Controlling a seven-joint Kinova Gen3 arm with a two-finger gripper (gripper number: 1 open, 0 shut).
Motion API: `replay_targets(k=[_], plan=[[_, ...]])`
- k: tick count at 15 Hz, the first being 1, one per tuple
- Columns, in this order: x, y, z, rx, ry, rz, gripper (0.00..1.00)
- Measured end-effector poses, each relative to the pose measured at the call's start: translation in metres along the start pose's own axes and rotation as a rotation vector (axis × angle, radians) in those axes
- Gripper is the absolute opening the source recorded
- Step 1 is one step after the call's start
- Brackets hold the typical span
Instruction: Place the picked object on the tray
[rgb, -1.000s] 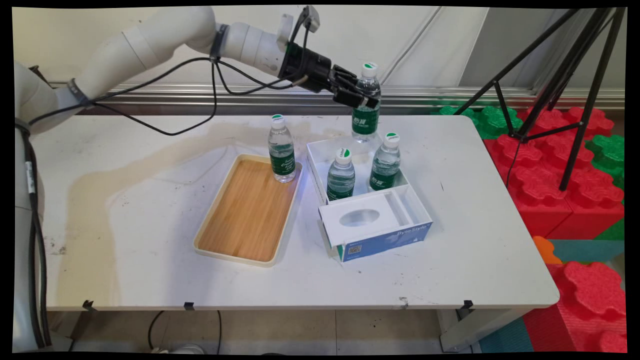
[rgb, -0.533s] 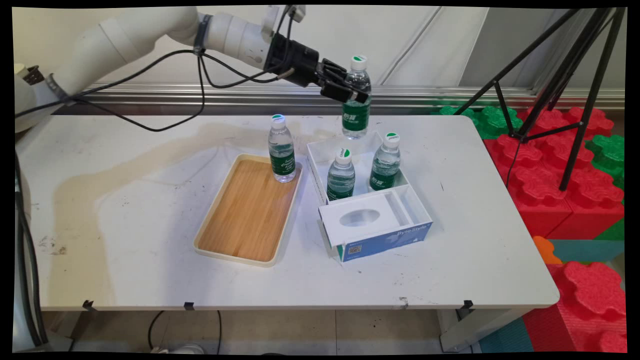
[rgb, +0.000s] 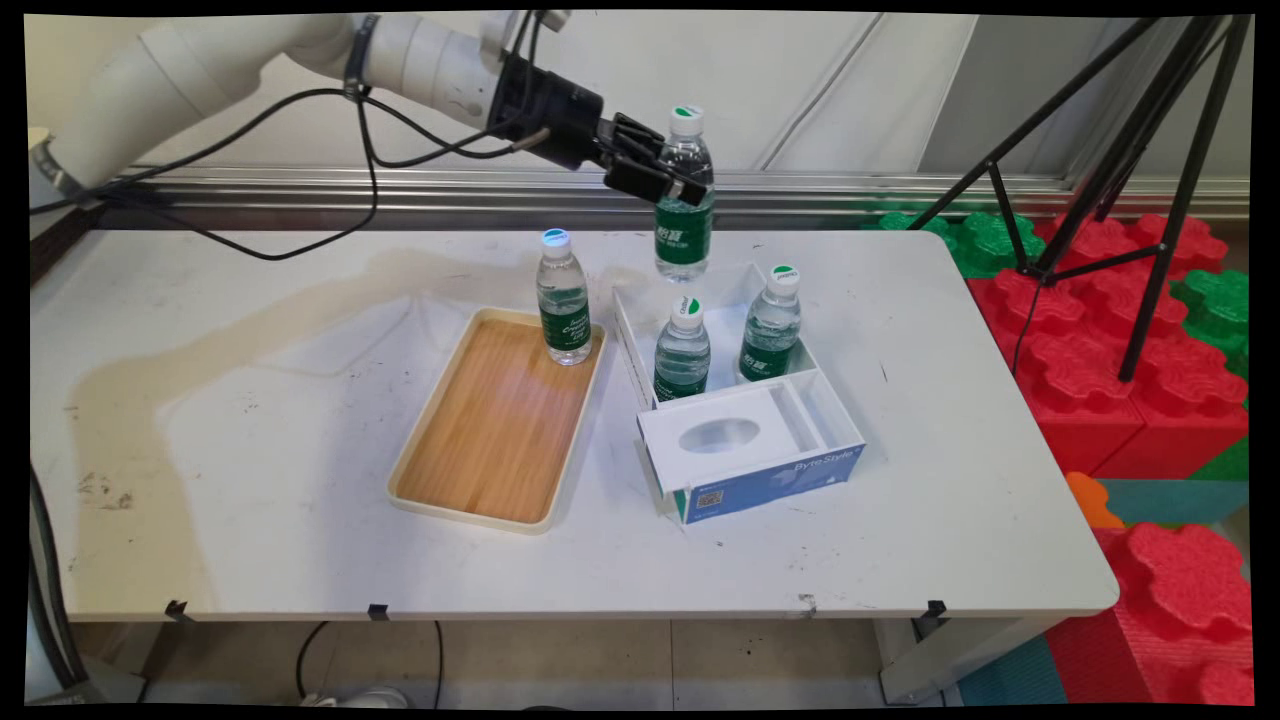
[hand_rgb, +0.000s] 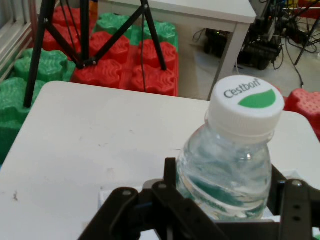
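I see the gripper (rgb: 680, 188) with its fingers (hand_rgb: 170, 200) clamped on a water bottle (rgb: 683, 195), held upright in the air above the far end of the white box (rgb: 745, 450). Two bottles (rgb: 683, 350) stand in that box; another (rgb: 563, 300) stands on the wooden tray (rgb: 490, 430) on the tabletop (rgb: 250, 420).

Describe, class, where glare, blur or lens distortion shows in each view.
Main view: curved frame edges show lens distortion; a pale sheen lies across the wooden tray; all looks sharp. Hand view: the held bottle and its cap lettering are crisp, while the gripper linkage sits dark at the bottom.
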Motion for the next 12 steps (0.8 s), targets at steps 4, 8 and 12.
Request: replay_targets(k=[4,8,12], plan=[[0.0,0.012,-0.019,-0.017,-0.01,-0.008,0.0],[-0.004,0.022,-0.041,-0.026,-0.024,-0.014,0.0],[-0.011,0.029,-0.057,-0.033,-0.037,-0.02,0.0]])
